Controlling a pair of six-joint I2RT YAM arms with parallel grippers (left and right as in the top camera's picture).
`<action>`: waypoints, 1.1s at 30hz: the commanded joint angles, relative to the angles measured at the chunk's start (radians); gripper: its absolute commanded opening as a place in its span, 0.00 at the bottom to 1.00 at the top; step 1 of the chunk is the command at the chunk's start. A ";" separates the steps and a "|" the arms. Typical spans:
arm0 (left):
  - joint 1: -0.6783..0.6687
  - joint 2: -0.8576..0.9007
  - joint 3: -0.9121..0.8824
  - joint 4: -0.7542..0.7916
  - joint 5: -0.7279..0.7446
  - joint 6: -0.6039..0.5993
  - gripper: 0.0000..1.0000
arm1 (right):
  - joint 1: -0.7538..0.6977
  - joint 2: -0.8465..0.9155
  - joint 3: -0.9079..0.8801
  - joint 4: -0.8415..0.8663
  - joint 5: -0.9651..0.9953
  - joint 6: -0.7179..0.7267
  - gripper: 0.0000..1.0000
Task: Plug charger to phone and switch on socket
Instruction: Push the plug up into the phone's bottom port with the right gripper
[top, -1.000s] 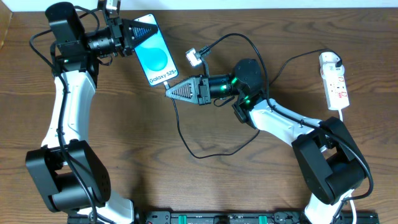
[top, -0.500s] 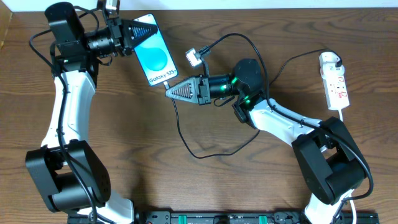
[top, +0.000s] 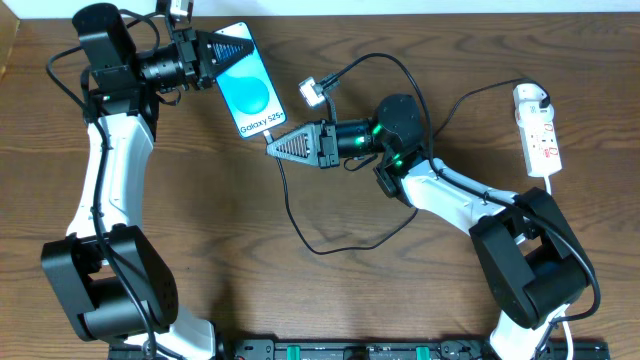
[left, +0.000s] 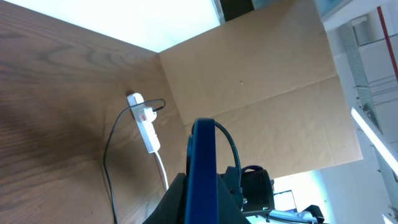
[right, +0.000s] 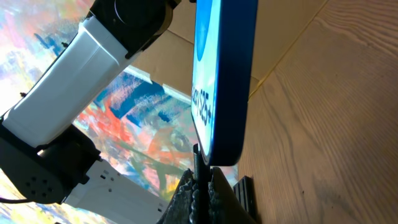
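Overhead, nothing looks different from a second ago. Both arms stay put, and the phone and the cable are in the same spots.

The left gripper (top: 238, 46) is clenched on the top end of the phone (top: 248, 92). The phone is near the back of the table (top: 200, 250), a bit to the left, with its bright blue screen facing up. Dark words show near its bottom end.

The right gripper (top: 270, 146) is squeezed tight on the tip of the charger (top: 287, 200), just beside the phone's bottom edge. From there the thin black cable runs down across the wood, curls around in a big loop, and goes up to the socket (top: 541, 135). The socket is a long white strip lying far off at the right side of the table, well apart from the phone.

Seen from the right wrist, the phone (right: 224, 74) is edge on. The charger's little plug (right: 198, 158) sticks up out of the right gripper (right: 200, 186) and touches the phone's bottom edge. I cannot tell if it is pushed all the way in.

Seen from the left wrist, the phone (left: 202, 162) is a thin blue edge, and the socket (left: 146, 124) lies far away on the wood with a black cable going into its top end.
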 joint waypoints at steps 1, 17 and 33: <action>-0.001 -0.008 0.011 0.007 0.041 0.001 0.07 | -0.006 -0.001 0.005 0.006 0.011 -0.006 0.01; -0.002 -0.008 0.011 0.007 0.041 0.003 0.08 | -0.005 -0.001 0.005 0.006 0.045 0.022 0.01; -0.046 -0.008 0.011 0.007 0.046 0.059 0.07 | -0.004 -0.001 0.005 0.006 0.099 0.092 0.01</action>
